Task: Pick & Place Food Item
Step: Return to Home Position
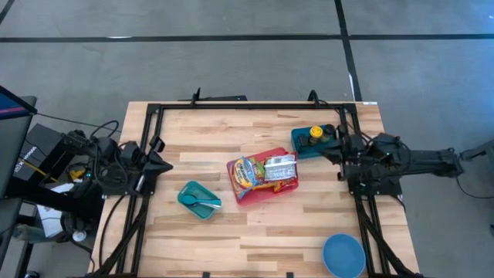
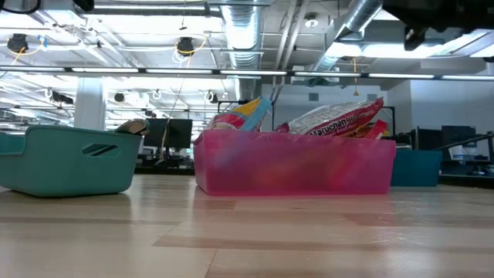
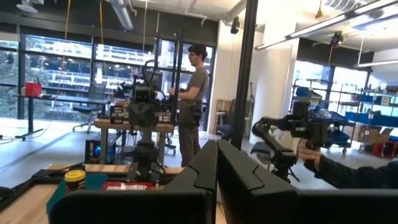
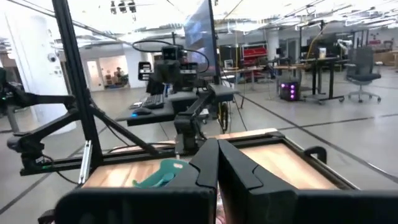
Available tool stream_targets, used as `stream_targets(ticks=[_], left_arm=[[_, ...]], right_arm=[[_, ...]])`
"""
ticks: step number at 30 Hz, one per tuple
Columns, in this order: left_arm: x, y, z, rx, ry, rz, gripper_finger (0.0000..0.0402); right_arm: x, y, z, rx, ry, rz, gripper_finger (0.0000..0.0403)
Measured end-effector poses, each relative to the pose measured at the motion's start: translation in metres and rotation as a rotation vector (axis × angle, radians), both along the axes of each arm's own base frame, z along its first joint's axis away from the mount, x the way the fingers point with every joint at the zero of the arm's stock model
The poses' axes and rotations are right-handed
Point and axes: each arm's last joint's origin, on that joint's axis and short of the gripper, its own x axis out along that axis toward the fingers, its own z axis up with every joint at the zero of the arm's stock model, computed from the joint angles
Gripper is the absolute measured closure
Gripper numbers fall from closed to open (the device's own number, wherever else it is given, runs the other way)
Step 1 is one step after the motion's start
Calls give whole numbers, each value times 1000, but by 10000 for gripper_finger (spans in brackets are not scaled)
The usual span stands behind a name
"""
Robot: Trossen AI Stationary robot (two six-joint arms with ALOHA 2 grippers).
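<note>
- left pincer [image 1: 167, 164], tips together, at 9 o'clock of the counter [image 1: 255, 239].
- right pincer [image 1: 332, 150], tips together, at 3 o'clock.
- noodle packs [image 1: 262, 170] lie in the red bin [image 2: 293, 166].

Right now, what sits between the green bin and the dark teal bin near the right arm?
The red bin, holding noodle packs, sits between the green bin and the dark teal bin, clearest in the high view.
</note>
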Motion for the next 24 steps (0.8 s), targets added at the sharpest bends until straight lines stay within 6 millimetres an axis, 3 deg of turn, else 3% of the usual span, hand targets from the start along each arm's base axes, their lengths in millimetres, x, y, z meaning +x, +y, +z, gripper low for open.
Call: stream_targets(ticks=[19, 24], left_arm=[[-19, 9, -3, -42, -20, -12, 401], [-23, 11, -2, -49, -43, -15, 401]], right_arm=[[-41, -2, -6, 6, -27, -49, 403], [-41, -2, -8, 11, -10, -48, 403]])
